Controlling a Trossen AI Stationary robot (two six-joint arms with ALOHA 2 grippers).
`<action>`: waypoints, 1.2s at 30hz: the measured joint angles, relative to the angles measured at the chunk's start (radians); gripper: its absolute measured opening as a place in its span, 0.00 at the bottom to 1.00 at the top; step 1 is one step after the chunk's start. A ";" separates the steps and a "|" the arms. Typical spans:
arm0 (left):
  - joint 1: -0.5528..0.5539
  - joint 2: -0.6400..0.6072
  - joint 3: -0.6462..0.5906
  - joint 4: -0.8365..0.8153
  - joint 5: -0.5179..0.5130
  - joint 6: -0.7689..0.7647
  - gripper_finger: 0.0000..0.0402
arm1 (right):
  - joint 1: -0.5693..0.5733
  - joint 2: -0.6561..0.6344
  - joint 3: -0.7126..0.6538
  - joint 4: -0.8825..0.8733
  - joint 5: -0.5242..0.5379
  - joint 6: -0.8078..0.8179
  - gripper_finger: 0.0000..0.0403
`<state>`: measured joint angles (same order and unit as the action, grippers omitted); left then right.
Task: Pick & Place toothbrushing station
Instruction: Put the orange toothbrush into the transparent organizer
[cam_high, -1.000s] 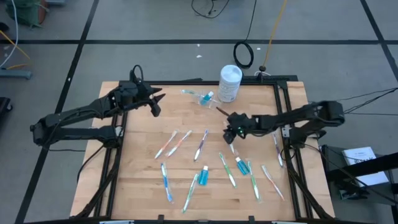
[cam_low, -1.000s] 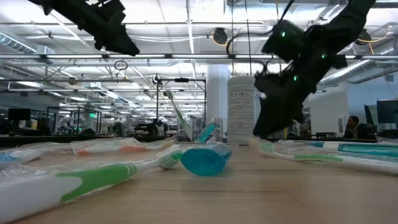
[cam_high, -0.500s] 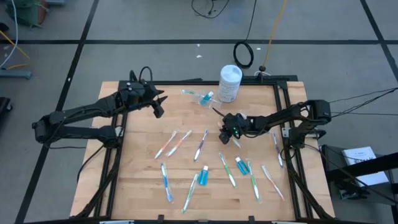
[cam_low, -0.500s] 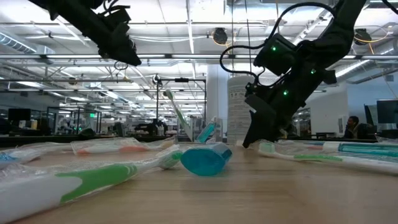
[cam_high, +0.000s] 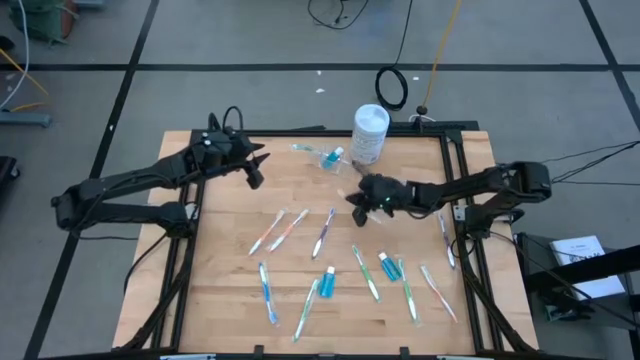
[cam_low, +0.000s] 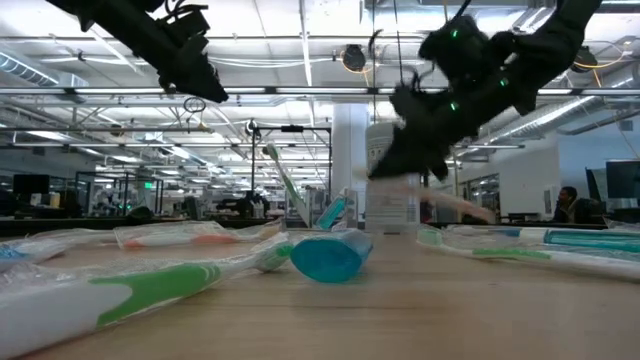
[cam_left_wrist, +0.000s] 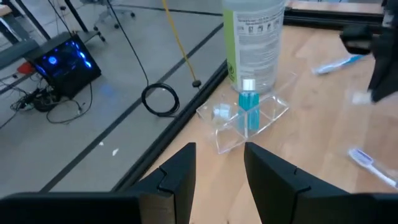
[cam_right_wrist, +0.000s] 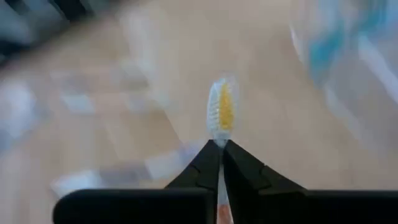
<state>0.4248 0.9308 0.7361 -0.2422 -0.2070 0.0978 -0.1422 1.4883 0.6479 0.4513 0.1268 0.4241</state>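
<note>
My right gripper (cam_high: 357, 197) hangs over the table's middle, shut on a slim toothbrush (cam_low: 455, 208) with a yellow bristle head (cam_right_wrist: 222, 112). Just beyond it, toward the far edge, the clear cup (cam_high: 322, 157) stands upright with a blue tube (cam_left_wrist: 247, 106) inside. Several more toothbrushes (cam_high: 322, 233) and two blue tubes (cam_high: 326, 283) lie flat on the wood nearer the front. My left gripper (cam_high: 255, 178) hovers open above the table's far left, its fingers (cam_left_wrist: 186, 174) pointing toward the cup (cam_left_wrist: 245, 121). My right gripper pinches the toothbrush between its two fingertips at the neck just behind the head (cam_right_wrist: 219, 140). The head sticks out past the tips and the handle runs back under the fingers. The fingers come from the table's right, slanting down. The brush is lifted clear of the table.
A tall white canister (cam_high: 369, 133) stands upright at the far edge, right behind the cup. More toothbrushes (cam_high: 440, 290) lie along the right side. Bare wood (cam_high: 220, 270) shows at the near left.
My right gripper has dipped to the table, shut on a toothbrush, then risen and gone toward the far edge and the cup. The toothbrush has come up off the wood and now hangs clear in the fingers.
</note>
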 joint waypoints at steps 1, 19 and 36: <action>-0.001 -0.003 0.000 0.005 0.000 0.002 0.36 | -0.003 -0.009 0.000 0.079 0.000 -0.024 0.01; -0.001 -0.011 0.000 0.014 0.076 0.029 0.36 | -0.204 0.137 0.110 0.716 -0.030 -0.661 0.00; -0.001 -0.011 0.000 0.008 0.076 0.006 0.36 | -0.244 0.332 0.150 0.673 0.085 -0.692 0.00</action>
<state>0.4236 0.9199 0.7361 -0.2342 -0.1314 0.1040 -0.3861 1.8200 0.7978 1.1248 0.2116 -0.2676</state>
